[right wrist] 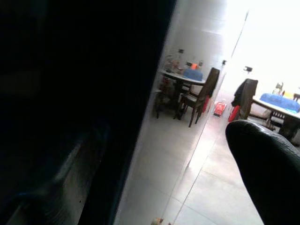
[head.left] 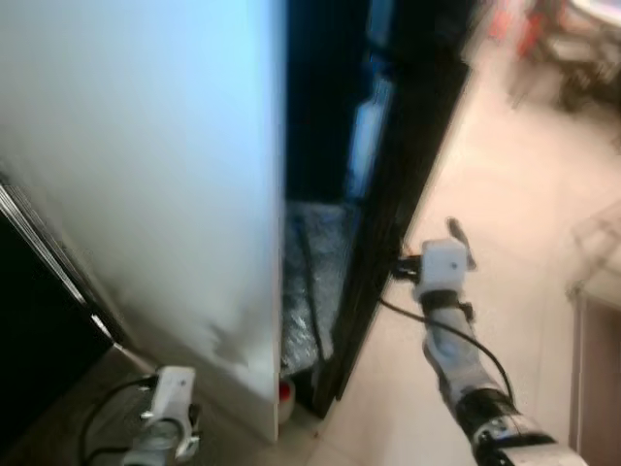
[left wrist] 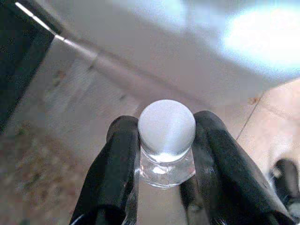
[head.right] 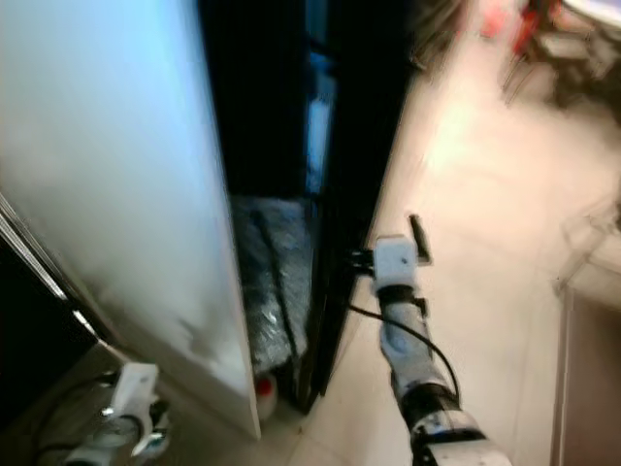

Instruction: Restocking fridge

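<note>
- Beside the fridge (head.left: 146, 146), off its pale left flank and low near the floor, the left end effector (left wrist: 165, 154) is pinching a clear bottle (left wrist: 166, 161) by the neck, one black finger (left wrist: 117, 164) on either side just under the white cap (left wrist: 167, 125).
- That grip looks narrow to me: the fingers meet only the neck, so a jolt or a swing of the arm could let the bottle twist or slide out and drop.
- Relative to the fridge, the bottle is on the wrong side of the white wall, well apart from the dark opening; carrying it round that front edge risks knocking cap or bottle against the corner.
- At the foot of the fridge, a small red-and-white object (head.left: 285, 393) sits just by the white wall's bottom corner; what it is I cannot tell, but a low sweep of the arm could strike it.
- Within the opening of the fridge, a crinkled silvery sheet (head.left: 315, 282) and a dark cable lie on the lower part, which could snag or leave the bottle unsteady if set there.
- Right of the fridge, the right end effector (head.left: 412, 264) touches the outer edge of the dark door (head.left: 398, 165); whether its fingers are spread or pressed together I cannot tell.
- Should that contact slip, the door might swing and narrow the gap.
- Blur across the head views suggests motion, which makes judging clearance harder.
</note>
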Controlling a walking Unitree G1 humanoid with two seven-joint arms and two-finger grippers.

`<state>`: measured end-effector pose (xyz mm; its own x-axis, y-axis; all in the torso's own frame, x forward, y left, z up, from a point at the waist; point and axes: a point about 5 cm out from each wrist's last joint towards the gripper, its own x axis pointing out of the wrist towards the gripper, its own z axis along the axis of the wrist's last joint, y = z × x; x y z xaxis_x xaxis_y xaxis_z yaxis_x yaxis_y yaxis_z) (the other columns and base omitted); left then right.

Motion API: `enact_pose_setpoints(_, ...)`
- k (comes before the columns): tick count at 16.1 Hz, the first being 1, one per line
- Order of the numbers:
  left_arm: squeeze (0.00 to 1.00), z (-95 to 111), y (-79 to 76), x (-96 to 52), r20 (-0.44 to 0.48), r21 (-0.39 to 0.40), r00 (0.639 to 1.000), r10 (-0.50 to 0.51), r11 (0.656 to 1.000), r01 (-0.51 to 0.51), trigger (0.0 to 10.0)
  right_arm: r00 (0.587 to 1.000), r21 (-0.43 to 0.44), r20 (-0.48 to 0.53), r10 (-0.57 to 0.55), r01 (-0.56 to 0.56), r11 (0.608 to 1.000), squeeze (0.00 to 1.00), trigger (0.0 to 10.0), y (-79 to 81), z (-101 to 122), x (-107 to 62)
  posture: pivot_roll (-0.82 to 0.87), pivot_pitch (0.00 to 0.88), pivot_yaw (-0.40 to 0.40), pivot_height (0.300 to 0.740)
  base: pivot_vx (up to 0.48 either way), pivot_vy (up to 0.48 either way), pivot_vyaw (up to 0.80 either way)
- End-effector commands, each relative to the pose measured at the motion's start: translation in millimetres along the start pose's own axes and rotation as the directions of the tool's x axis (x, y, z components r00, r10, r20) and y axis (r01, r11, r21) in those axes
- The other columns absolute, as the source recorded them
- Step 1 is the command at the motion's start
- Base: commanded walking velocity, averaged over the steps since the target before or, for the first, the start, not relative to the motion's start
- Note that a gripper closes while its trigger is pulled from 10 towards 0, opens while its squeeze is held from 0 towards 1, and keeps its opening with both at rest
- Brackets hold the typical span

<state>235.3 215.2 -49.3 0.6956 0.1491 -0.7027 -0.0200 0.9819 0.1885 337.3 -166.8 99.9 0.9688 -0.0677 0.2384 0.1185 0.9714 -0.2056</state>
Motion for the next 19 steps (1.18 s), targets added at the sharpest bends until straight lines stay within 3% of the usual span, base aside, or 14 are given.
enact_pose_setpoints(1, 0.0, -10.0, 12.0, -2.1, -0.033, 0.012, 0.999, 0.034, 0.999, -0.034, 10.0, 1.0, 0.015, -0.009, -0.018, 0.019, 1.0, 0.0, 10.0, -0.6, 0.9, 1.7, 0.03, 0.004, -0.052, 0.74, 0.0, 0.0, 0.0)
enact_pose_setpoints(7, 0.0, -9.6, 12.0, -1.9, -0.035, 0.013, 0.999, 0.038, 0.999, -0.038, 10.0, 0.999, 0.005, -0.039, -0.026, 0.027, 1.0, 0.0, 10.0, -3.9, -2.0, 3.0, 0.03, 0.005, -0.054, 0.74, 0.0, 0.0, 0.0)
enact_pose_setpoints(11, 0.0, -8.9, 12.3, -1.8, -0.035, 0.011, 0.999, 0.041, 0.999, -0.041, 10.0, 0.994, -0.008, -0.091, -0.061, 0.06, 0.998, 0.0, 10.0, -16.1, -6.0, 8.0, 0.03, 0.01, -0.054, 0.74, 0.0, 0.0, 0.0)
enact_pose_setpoints(19, 0.0, -8.6, 13.0, -1.7, -0.035, 0.013, 0.998, 0.045, 0.999, -0.044, 10.0, 0.981, -0.001, -0.164, -0.101, 0.102, 0.995, 0.0, 10.0, -31.6, 0.2, 28.6, 0.04, 0.015, -0.051, 0.74, 0.0, 0.0, 0.0)
